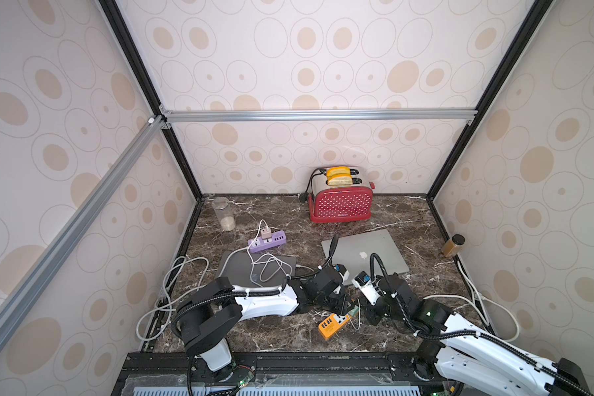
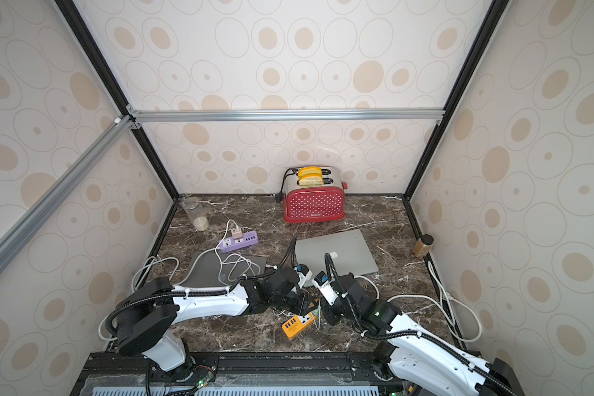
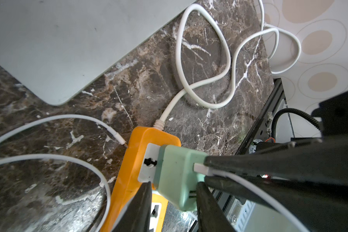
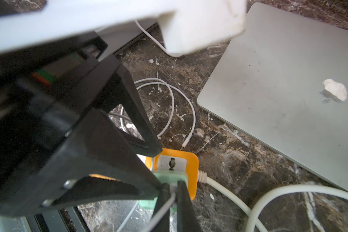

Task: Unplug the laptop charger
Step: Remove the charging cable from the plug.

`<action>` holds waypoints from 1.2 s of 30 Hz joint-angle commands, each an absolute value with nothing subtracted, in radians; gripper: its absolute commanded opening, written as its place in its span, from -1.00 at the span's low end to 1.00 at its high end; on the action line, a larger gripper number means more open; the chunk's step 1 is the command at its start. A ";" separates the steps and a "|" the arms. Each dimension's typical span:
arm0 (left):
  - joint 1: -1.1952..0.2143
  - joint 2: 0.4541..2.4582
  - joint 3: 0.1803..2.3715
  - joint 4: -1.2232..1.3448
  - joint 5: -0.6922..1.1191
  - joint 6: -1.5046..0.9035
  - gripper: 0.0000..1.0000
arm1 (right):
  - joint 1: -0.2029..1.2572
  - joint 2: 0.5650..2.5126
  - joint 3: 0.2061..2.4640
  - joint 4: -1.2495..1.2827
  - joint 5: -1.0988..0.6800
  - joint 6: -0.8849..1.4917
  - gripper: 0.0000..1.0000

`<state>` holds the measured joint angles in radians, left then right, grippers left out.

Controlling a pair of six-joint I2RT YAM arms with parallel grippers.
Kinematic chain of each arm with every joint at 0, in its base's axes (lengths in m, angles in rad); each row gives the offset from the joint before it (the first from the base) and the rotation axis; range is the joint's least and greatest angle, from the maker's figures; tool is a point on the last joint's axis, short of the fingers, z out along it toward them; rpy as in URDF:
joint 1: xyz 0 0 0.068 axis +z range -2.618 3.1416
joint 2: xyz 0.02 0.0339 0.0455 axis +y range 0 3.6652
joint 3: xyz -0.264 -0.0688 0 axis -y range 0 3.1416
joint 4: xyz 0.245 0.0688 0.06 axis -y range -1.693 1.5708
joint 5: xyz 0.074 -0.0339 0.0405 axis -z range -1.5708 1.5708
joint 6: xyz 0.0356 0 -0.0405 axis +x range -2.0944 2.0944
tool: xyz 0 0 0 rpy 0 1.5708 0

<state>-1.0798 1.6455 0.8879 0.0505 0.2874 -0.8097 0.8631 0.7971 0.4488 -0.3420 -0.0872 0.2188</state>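
A mint-green charger (image 3: 177, 176) is plugged into an orange strip (image 3: 133, 160), at the end where the strip's thick white cord (image 3: 189, 94) comes out. The strip lies flat on the dark marble counter (image 1: 271, 339), near the front and about midway across.

The left gripper (image 3: 174, 183) is partly open and straddles the charger, with one black finger against each side of its body. The right gripper (image 4: 173, 186) is closed tight on the thin white cable (image 3: 249, 188), right where its white connector enters the charger's outer face. In both top views the two arms reach inward from the front corners and the grippers meet over the strip.

The cord runs off in loose loops toward the right wall. A second thin white cable end lies on the counter just beside the strip, not plugged in.

A closed silver laptop (image 1: 367, 250) lies just behind the strip, not touching it. To its left is a closed grey laptop (image 1: 240, 264) with slack white cables piled on it. Behind that lies a purple strip (image 1: 266, 241) with a small adapter plugged in. A red dotted toaster (image 1: 340, 202) holding two bread slices stands at the back wall. A clear jar (image 1: 224, 214) stands in the back left corner, and an amber jar (image 1: 453, 245) stands against the right wall.
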 commanded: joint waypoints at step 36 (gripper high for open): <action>-1.151 1.718 0.842 -0.115 0.096 -0.822 -0.22 | 0.868 0.777 0.567 -0.497 0.058 0.298 -1.00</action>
